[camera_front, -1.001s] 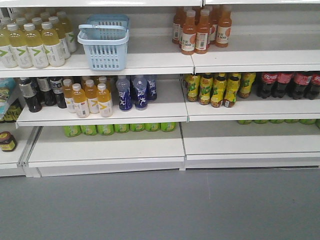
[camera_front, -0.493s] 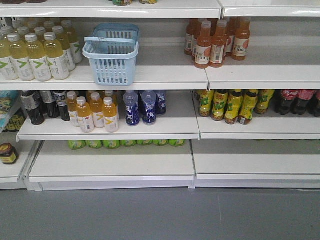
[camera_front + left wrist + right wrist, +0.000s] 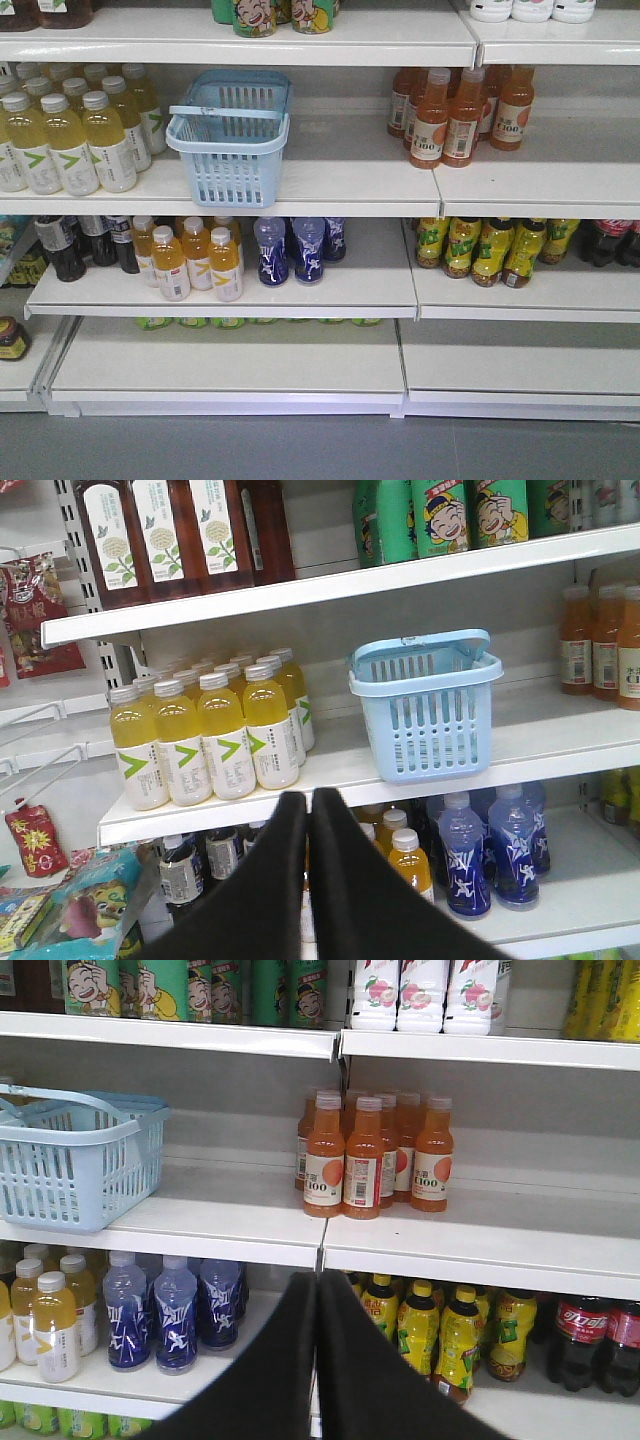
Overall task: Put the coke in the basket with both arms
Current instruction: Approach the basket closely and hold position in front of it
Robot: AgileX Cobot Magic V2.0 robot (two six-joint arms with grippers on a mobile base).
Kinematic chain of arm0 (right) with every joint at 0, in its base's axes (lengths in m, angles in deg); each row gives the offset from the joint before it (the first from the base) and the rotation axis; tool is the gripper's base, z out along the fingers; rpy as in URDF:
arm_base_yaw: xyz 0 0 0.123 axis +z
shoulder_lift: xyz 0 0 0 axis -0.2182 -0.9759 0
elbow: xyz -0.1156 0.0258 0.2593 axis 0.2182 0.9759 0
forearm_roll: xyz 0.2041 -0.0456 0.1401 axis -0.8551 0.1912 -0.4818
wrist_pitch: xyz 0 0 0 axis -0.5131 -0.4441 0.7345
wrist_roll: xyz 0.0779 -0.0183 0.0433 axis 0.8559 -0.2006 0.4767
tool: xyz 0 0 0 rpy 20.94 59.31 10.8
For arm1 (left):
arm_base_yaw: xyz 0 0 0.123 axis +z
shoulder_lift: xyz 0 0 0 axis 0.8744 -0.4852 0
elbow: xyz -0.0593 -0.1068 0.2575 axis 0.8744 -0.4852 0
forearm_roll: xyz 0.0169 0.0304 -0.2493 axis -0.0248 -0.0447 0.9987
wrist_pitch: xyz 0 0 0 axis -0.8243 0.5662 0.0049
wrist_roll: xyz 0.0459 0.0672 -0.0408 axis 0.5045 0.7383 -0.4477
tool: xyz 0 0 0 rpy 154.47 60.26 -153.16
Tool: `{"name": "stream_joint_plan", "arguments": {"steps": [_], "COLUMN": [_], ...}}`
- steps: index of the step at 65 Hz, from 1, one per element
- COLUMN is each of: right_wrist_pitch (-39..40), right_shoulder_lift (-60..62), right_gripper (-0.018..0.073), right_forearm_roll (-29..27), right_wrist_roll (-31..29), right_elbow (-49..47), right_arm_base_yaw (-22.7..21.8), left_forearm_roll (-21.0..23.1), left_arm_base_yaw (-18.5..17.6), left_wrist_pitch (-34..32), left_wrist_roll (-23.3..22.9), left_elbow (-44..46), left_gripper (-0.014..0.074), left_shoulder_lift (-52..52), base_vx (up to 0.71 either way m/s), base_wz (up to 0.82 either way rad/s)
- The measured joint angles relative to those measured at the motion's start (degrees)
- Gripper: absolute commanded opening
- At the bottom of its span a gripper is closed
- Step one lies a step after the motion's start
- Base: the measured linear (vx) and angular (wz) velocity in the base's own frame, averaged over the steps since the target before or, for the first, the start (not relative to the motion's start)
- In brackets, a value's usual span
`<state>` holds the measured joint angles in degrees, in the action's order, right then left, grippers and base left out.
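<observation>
Black left gripper [image 3: 308, 800] has its fingers pressed together, clamping nothing. The light blue basket [image 3: 430, 725] stands on the shelf [image 3: 335, 748] above and right of its tips, beside yellow bottles [image 3: 210, 740]. The right gripper [image 3: 317, 1280] is likewise closed (basket up to its left). Dark red-labelled bottles [image 3: 585, 1345], seemingly cola, sit lower right.

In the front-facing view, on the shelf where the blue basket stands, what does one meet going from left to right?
A group of pale yellow drink bottles → the light blue basket → a group of orange drink bottles.
</observation>
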<state>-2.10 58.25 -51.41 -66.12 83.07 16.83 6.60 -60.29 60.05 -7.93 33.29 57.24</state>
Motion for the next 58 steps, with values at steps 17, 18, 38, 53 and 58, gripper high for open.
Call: {"name": "stream_joint_plan", "arguments": {"steps": [17, 18, 38, 53, 58], "right_wrist_pitch": [0.0, 0.0, 0.0, 0.0, 0.0], "right_shoulder_lift": [0.0, 0.0, 0.0, 0.0, 0.0], "right_gripper": [-0.001, -0.001, -0.001, -0.001, -0.001], "right_forearm_roll": [0.0, 0.0, 0.0, 0.0, 0.0], "right_wrist_roll": [0.0, 0.0, 0.0, 0.0, 0.0], "right_elbow": [0.0, 0.0, 0.0, 0.0, 0.0], "right_arm_base_yaw": [0.0, 0.0, 0.0, 0.0, 0.0], "left_forearm_roll": [0.0, 0.0, 0.0, 0.0, 0.0], "left_arm_base_yaw": [0.0, 0.0, 0.0, 0.0, 0.0], "left_wrist_pitch": [0.0, 0.0, 0.0, 0.0, 0.0], "left_wrist_roll": [0.0, 0.0, 0.0, 0.0, 0.0], "left_elbow": [0.0, 0.0, 0.0, 0.0, 0.0], "left_gripper": [-0.0006, -0.0006, -0.0006, -0.0006, -0.0006], "left_shoulder_lift": [0.0, 0.0, 0.0, 0.0, 0.0], "base_vx": [0.2, 0.18, 0.14, 0.08, 0.06], "base_wz": [-0.05, -0.04, -0.03, 0.0, 0.0]}}
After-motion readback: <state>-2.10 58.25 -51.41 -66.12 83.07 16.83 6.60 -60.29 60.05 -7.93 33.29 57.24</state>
